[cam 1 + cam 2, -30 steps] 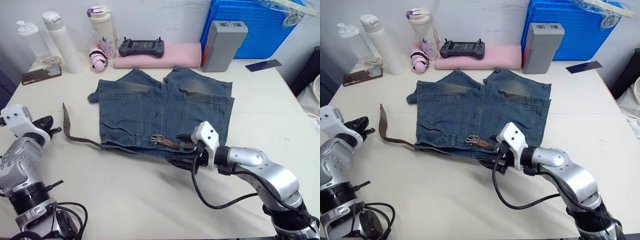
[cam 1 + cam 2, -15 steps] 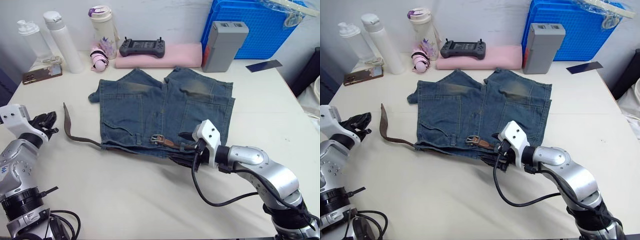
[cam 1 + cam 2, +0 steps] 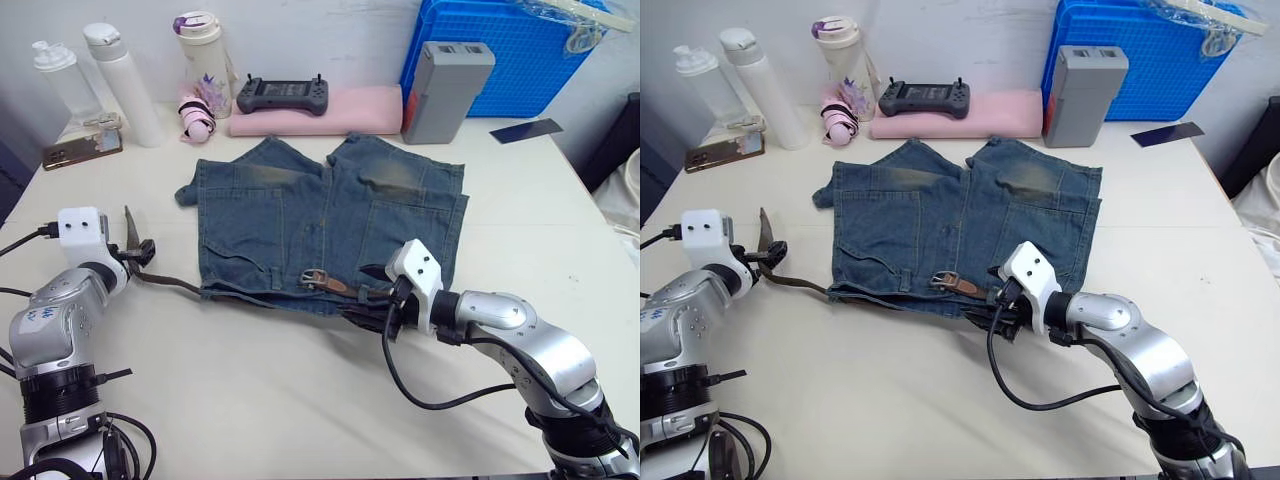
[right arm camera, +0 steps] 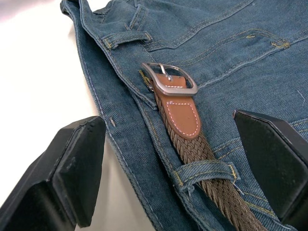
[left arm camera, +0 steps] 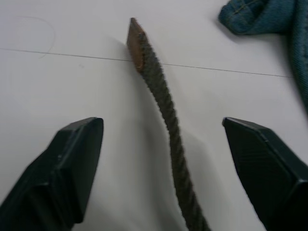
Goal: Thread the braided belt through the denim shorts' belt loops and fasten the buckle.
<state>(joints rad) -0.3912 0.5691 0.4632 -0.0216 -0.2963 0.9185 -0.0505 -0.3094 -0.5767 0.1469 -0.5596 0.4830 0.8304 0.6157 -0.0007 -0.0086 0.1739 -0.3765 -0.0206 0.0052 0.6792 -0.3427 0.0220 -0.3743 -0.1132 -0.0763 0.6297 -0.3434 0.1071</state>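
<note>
Left hand (image 5: pixel 163 159) astride braided belt (image 5: pixel 166 115)

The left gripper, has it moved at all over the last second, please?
Yes. The left gripper has swung in from the table's edge toward the braided belt, whose free end now lies between its open fingers.

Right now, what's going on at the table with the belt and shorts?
The denim shorts lie flat on the table, with the braided belt partly threaded: it passes under a belt loop and the buckle lies unfastened on the waistband. The right gripper is open around the buckle end. The left gripper is open astride the belt's free tail, gripping nothing.
</note>
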